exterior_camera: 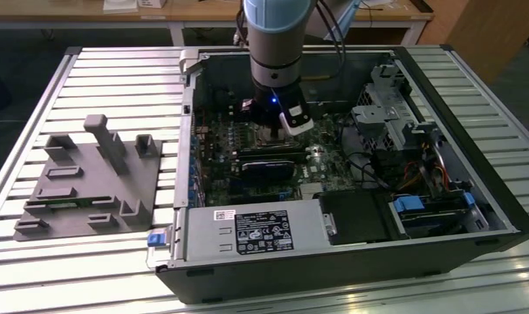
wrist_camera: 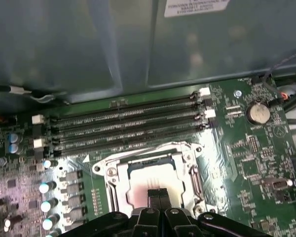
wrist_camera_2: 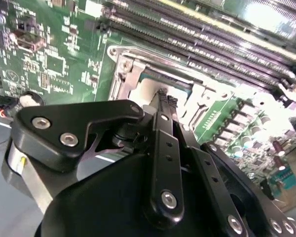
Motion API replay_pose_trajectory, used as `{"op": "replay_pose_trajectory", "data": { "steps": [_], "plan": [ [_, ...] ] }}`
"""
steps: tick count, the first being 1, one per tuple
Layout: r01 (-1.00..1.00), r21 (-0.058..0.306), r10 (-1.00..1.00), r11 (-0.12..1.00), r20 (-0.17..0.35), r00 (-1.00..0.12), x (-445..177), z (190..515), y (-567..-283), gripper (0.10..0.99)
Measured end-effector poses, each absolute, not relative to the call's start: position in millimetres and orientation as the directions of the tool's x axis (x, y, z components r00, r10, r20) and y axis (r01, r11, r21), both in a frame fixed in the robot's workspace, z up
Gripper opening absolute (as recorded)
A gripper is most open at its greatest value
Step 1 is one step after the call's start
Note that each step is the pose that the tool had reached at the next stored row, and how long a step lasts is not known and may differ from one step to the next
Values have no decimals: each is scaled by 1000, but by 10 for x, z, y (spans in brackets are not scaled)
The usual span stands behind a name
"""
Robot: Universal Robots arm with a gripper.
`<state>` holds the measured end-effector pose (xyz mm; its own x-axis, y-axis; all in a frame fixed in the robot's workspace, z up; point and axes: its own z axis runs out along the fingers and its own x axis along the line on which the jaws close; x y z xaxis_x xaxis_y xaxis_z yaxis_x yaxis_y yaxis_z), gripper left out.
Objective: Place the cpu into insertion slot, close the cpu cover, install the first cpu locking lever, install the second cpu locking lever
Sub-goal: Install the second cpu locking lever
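Inside the open computer case (exterior_camera: 186, 163) my gripper (exterior_camera: 277, 129) reaches down onto the motherboard. In both wrist views its two black fingertips (wrist_camera: 158, 194) (wrist_camera_2: 163, 95) stand pressed together, shut, with their tips on the middle of the insertion slot (wrist_camera: 153, 165). The cpu (wrist_camera: 137, 193) (wrist_camera_2: 142, 90) lies in the slot, its pale top showing just beside the fingertips. The silvery cpu cover (wrist_camera: 119, 170) appears to lie flat around it as a frame. I cannot make out how the locking levers stand.
Long black memory slots (wrist_camera: 123, 121) run beside the socket, with a row of capacitors (wrist_camera: 47, 187) and a coin battery (wrist_camera: 258, 113) nearby. The power supply (exterior_camera: 264, 232) and drive cage (exterior_camera: 395, 111) crowd the case. A grey fixture (exterior_camera: 86, 180) lies on the table at the exterior view's left.
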<state>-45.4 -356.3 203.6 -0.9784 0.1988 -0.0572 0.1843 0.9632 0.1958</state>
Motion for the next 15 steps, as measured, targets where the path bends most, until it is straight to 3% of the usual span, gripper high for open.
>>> {"op": "replay_pose_trajectory", "data": {
  "steps": [15],
  "plan": [
    [184, 170, 197, 968, -62, -978, -451, 2089, -3496, 106]
  ]
}}
